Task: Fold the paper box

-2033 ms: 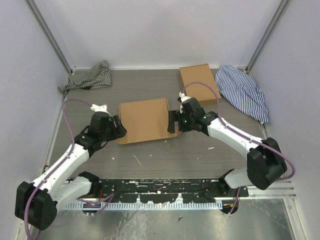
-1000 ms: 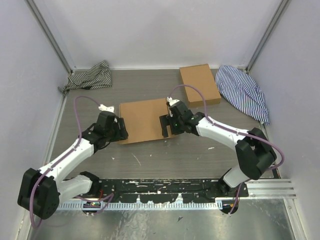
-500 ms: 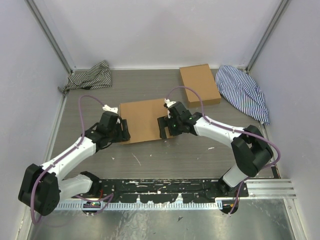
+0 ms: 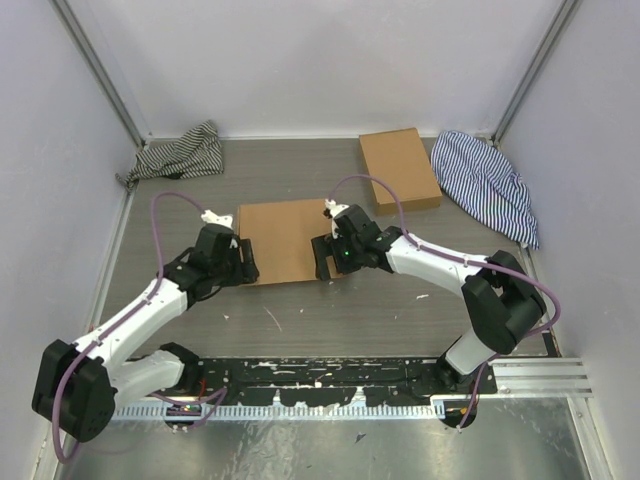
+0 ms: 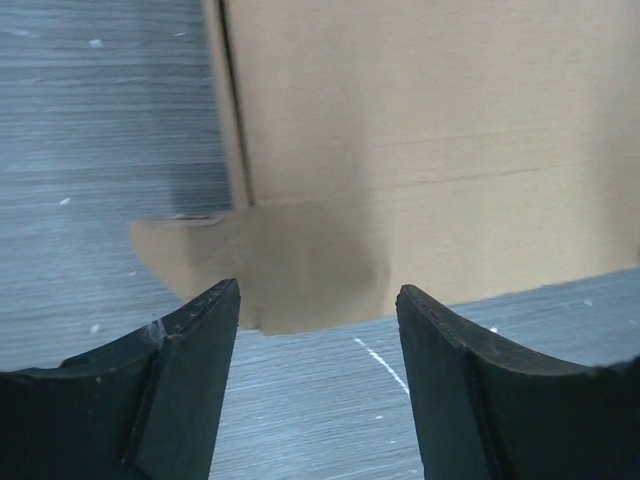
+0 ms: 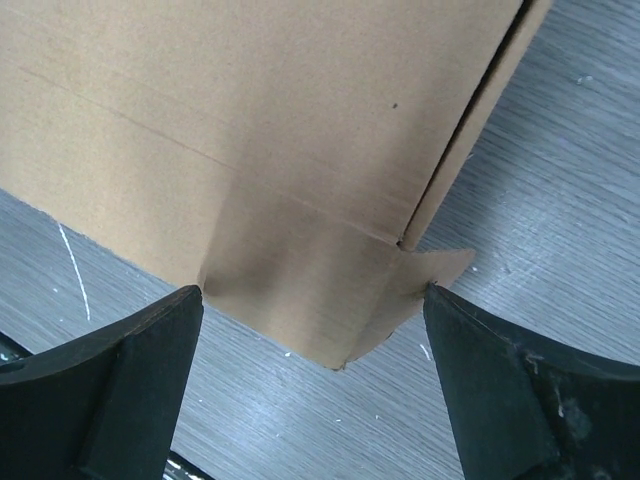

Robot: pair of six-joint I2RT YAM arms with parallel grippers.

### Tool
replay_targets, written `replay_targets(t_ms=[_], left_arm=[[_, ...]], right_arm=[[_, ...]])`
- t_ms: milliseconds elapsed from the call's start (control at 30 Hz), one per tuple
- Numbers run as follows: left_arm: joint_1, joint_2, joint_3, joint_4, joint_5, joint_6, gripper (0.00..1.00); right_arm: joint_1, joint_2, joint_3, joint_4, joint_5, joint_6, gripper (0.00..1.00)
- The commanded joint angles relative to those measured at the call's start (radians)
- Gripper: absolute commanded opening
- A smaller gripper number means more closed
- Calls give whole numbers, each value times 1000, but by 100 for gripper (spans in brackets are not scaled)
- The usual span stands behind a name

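Observation:
The paper box (image 4: 285,240) is a flat brown cardboard rectangle lying on the grey table in the middle. My left gripper (image 4: 243,263) is open at its near left corner; in the left wrist view (image 5: 318,300) a small flap (image 5: 190,255) sticks out just ahead of the fingers. My right gripper (image 4: 326,258) is open at the box's near right corner; in the right wrist view (image 6: 315,300) the corner flap (image 6: 330,290) lies between the spread fingers, with a small tab (image 6: 440,268) at its right.
A smaller, narrower brown box (image 4: 398,169) lies at the back right. A blue striped cloth (image 4: 488,184) is beside it by the right wall. A dark striped cloth (image 4: 178,153) lies at the back left corner. Walls close in on three sides.
Both grippers have closed in on the box's near corners; the right gripper moved left and nearer, from beside the right edge onto the corner. The box has not visibly shifted.

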State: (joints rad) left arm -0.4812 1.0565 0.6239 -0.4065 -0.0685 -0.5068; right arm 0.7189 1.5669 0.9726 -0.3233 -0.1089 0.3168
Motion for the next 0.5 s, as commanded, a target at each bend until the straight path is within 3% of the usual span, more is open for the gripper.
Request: replay_targets(t_ms=[0,200,467], left_arm=[[-4,2,47,-93,-181,-11,73],[-4,-14,42,-48,-306,-21,78],[-4,5,-26,108,-158,1,78]], right_arm=[[5,-34,20,12,59,7,97],[4,-23,28,9,70,22,97],[5,-19,20,27,27,21,97]])
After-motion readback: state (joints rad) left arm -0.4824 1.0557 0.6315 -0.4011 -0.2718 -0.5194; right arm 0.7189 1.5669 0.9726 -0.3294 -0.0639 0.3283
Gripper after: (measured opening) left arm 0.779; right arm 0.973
